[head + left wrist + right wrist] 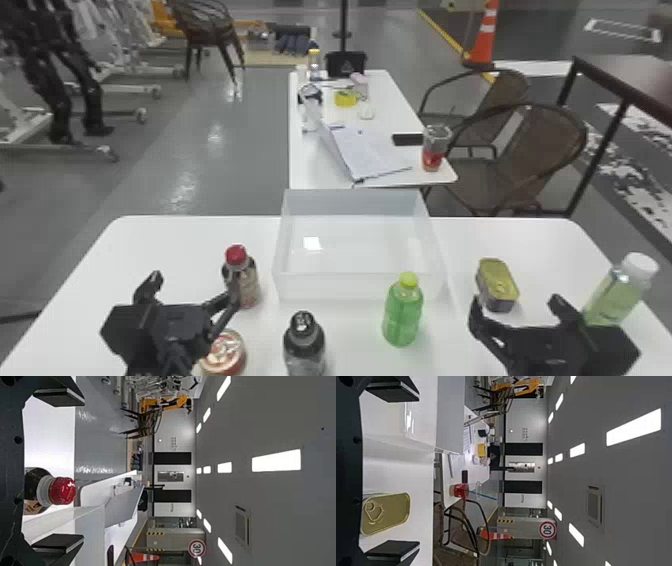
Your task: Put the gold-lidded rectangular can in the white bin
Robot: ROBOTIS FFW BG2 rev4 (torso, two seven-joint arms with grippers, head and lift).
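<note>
The gold-lidded rectangular can (499,284) sits on the counter (165,240), right of the white bin (360,286). The right hand (515,304) is open, near the can. The left hand (195,290), also open, is near the red-capped bottle (244,280).

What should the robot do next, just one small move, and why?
Probably ease the open right gripper down and slightly right, toward the can: it stands on the table just beyond the fingers, right of the bin, and nothing holds it.
</note>
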